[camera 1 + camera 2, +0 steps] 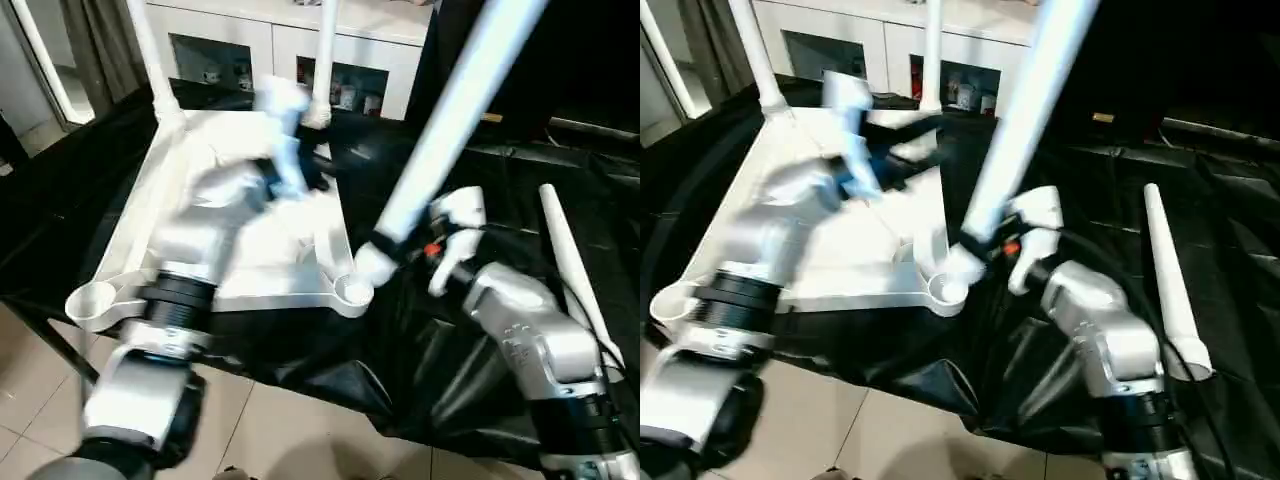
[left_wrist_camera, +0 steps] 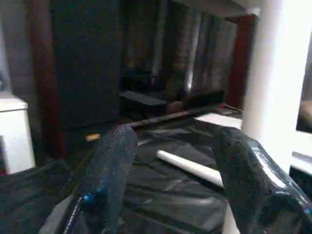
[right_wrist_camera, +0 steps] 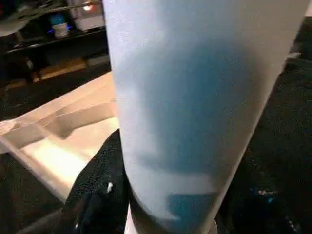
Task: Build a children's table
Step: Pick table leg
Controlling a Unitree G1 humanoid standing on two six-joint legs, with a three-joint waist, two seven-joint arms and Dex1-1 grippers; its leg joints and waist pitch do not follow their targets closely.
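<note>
The children's table top (image 1: pixel 130 235) lies upside down on black cloth. White legs stand in its two far corners (image 1: pixel 150 55) (image 1: pixel 325 60). My right gripper (image 1: pixel 405 250) is shut on a third leg (image 1: pixel 450 120), which leans up to the right. That leg's lower end sits right by the near right socket (image 1: pixel 352 290); I cannot tell if it is inside. In the right wrist view the leg (image 3: pixel 195 97) sits between the black fingers (image 3: pixel 97 185). My left gripper (image 1: pixel 300 175) hovers open over the table top by the far right leg (image 2: pixel 273 73), holding nothing.
Another leg (image 1: pixel 570 265) lies loose on the black cloth (image 1: pixel 480 160) to the right of my right arm. A white cabinet with glass doors (image 1: pixel 280 40) stands behind the work. Tiled floor (image 1: pixel 300 430) shows below the near edge. The near left socket (image 1: pixel 92 298) has no leg in it.
</note>
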